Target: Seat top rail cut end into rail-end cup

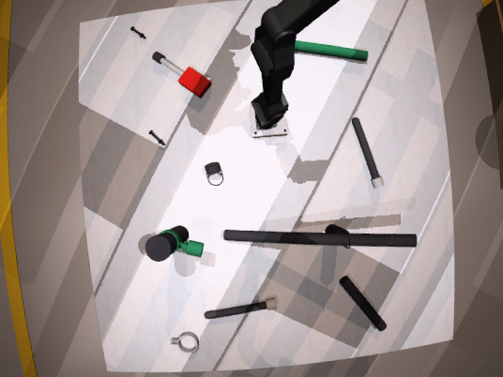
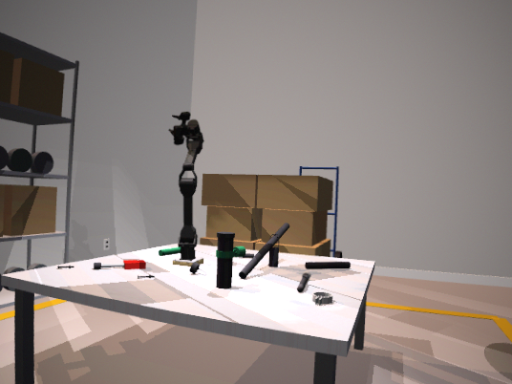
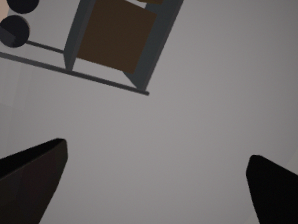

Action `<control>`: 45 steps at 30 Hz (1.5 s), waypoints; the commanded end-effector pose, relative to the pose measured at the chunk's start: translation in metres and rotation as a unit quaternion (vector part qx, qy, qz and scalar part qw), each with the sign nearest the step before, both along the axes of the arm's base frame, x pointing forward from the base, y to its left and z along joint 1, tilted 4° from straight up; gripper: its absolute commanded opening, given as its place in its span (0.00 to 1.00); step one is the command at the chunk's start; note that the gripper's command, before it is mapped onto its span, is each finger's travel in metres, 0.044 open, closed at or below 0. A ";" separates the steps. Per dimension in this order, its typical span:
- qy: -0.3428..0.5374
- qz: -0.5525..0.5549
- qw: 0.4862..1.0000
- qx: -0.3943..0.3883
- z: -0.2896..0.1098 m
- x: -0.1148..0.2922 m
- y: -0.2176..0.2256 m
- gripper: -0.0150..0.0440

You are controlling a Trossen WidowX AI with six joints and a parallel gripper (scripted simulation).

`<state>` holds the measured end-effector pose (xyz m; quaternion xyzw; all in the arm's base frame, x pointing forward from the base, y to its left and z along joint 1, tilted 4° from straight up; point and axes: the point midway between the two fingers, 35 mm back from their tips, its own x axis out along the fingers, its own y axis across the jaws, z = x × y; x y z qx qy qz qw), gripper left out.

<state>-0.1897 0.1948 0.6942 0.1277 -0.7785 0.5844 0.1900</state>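
Note:
The big dark post [image 1: 160, 247] [image 2: 225, 267] stands upright with a green brace band [image 2: 224, 253] near its top. A green rail-end cup [image 1: 194, 248] [image 2: 240, 250] hangs on the band. The long dark rail [image 1: 291, 237] [image 2: 264, 256] passes through the loop cap [image 1: 336, 230]. Its cut end [image 1: 227, 234] stops short of the cup with a gap between them. In the side view the rail slants, with its near end low beside the post. My gripper [image 2: 176, 130] [image 3: 158, 157] is open and empty, raised high above the arm's base, facing the wall and shelf.
Loose parts lie on the table: a red-headed tool [image 1: 194, 81], a green tube [image 1: 330, 50], three short dark tubes [image 1: 367, 152] [image 1: 362, 303] [image 1: 239, 309], a metal band ring [image 1: 189, 342], a small cap with a ring [image 1: 214, 172] and two bolts [image 1: 138, 33] [image 1: 157, 137].

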 end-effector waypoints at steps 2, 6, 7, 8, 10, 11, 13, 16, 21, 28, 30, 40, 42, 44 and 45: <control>0.005 -0.013 1.000 -0.002 -0.001 0.003 0.007 1.00; 0.025 -0.083 0.995 -0.056 -0.009 0.028 0.050 1.00; 0.030 -0.099 0.992 -0.078 -0.012 0.036 0.062 1.00; 0.036 -0.115 0.988 -0.100 -0.015 0.044 0.073 1.00; 0.049 -0.147 0.977 -0.143 -0.022 0.063 0.094 1.00; 0.058 -0.164 0.971 -0.164 -0.026 0.073 0.104 1.00; 0.076 -0.198 0.956 -0.204 -0.034 0.095 0.122 1.00; 0.108 -0.247 0.927 -0.261 -0.047 0.132 0.146 1.00; 0.171 -0.326 0.863 -0.347 -0.075 0.200 0.175 1.00; 0.277 -0.422 0.740 -0.445 -0.124 0.306 0.188 1.00; 0.310 -0.445 0.699 -0.466 -0.140 0.337 0.185 1.00; 0.481 -0.530 0.462 -0.524 -0.225 0.476 0.123 1.00; 0.515 -0.540 0.410 -0.525 -0.243 0.499 0.103 1.00; 0.547 -0.547 0.356 -0.524 -0.261 0.519 0.080 1.00; 0.563 -0.549 0.329 -0.522 -0.269 0.529 0.067 1.00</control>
